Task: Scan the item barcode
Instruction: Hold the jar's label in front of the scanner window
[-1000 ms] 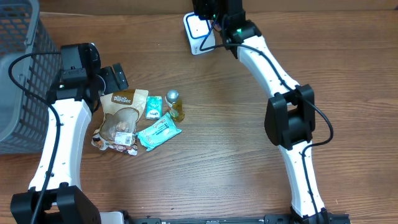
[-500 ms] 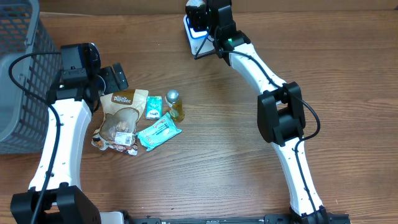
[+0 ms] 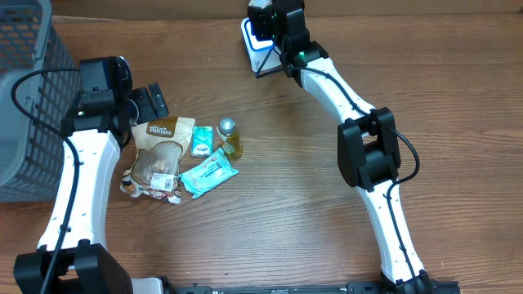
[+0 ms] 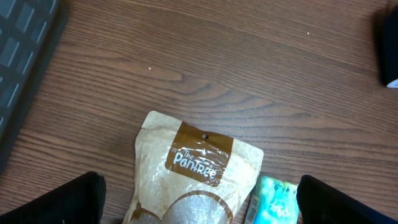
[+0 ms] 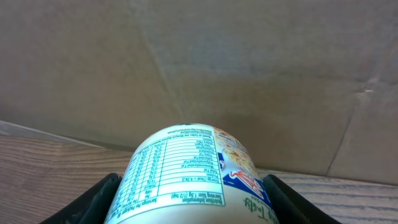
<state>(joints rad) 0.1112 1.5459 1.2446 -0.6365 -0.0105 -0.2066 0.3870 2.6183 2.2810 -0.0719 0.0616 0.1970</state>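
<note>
The cup (image 5: 180, 162) sits between the two fingers of my right pincer (image 5: 191, 190), which is closed on its white sides; the printed nutrition table faces my wrist camera, and a red and blue design wraps round to the right of it. From overhead the cup (image 3: 257, 42) is at the far edge of the worktop (image 3: 278, 229), well apart from the other goods, and I cannot tell whether it touches the wood. My left pincer (image 4: 199, 202) is spread wide and grips nothing, hanging over the top of a brown pouch (image 4: 189, 177) with a small teal packet (image 4: 273, 200) just beside it. Near them lie a small bottle (image 3: 230, 137) and a larger teal packet (image 3: 208, 173). A grey basket (image 3: 24, 98) stands at the left edge.
</note>
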